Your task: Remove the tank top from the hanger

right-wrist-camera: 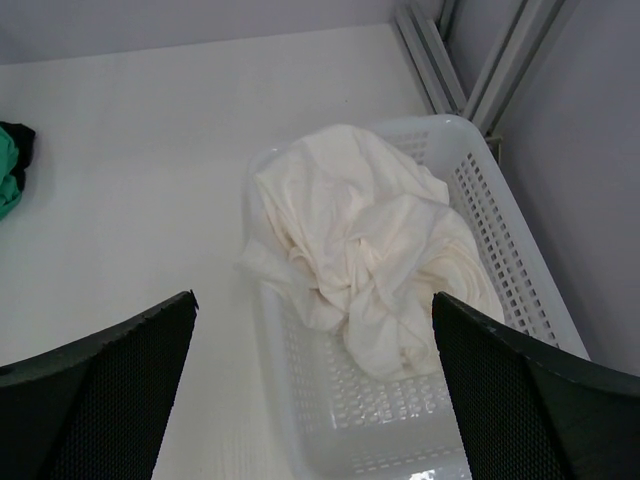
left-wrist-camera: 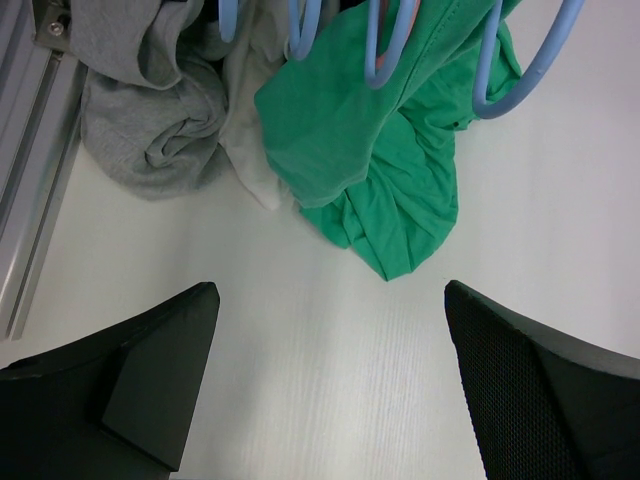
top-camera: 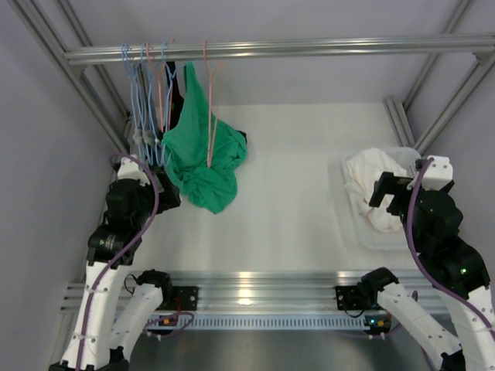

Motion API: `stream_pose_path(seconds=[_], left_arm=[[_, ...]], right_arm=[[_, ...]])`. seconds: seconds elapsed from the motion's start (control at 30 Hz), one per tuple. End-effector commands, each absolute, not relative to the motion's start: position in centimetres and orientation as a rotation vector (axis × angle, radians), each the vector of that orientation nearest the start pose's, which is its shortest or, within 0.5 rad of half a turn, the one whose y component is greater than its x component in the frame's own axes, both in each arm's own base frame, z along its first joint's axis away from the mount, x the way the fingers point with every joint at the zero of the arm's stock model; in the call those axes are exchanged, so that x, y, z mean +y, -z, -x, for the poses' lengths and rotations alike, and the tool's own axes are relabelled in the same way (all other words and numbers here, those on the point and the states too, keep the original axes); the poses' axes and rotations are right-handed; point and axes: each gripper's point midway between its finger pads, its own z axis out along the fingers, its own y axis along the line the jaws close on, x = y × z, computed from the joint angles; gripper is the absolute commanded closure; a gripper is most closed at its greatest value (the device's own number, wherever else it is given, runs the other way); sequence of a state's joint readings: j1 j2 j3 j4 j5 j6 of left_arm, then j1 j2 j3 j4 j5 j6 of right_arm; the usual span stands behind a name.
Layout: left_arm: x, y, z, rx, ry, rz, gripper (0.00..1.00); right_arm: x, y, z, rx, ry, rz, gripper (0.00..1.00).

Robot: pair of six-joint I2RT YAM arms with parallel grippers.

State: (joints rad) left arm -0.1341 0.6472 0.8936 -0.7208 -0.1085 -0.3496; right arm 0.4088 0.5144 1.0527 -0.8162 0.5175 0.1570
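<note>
The white tank top (top-camera: 366, 179) (right-wrist-camera: 365, 250) lies crumpled in a white plastic basket (top-camera: 408, 157) (right-wrist-camera: 510, 200) at the right of the table, off any hanger. A thin pale pink hanger (top-camera: 209, 116) hangs from the rail at the back left, in front of a green garment (top-camera: 203, 158) (left-wrist-camera: 380, 150). My right gripper (top-camera: 387, 193) (right-wrist-camera: 315, 390) hovers open above the basket's near end, nothing between its fingers. High over the bare table, just short of the green garment's hem, my left gripper (top-camera: 166, 195) (left-wrist-camera: 330, 380) also stands open and holds nothing.
Several light blue hangers (top-camera: 139, 85) (left-wrist-camera: 520, 70) and dark garments crowd the rail (top-camera: 309, 48) at the left. A grey garment (left-wrist-camera: 150, 110) is heaped by the left frame post. Aluminium frame posts stand at both sides.
</note>
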Motion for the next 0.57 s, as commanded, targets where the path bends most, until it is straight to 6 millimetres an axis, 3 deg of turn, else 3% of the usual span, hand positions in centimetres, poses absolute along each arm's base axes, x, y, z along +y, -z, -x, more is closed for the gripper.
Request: stream_pose_path(seconds=[0.0,0.53], left_arm=[[-3.12,-25.35,-24.24,1.972,0.212,0.247,0.01],[-3.30,-25.04,-24.30,1.977,0.219,0.239,0.01]], right_arm=[[-1.06,-32.08,-19.58,1.796,0.126,-0.137,0.01],[-1.42,-31.47,-19.16,1.792,0.136,-0.141,0.01]])
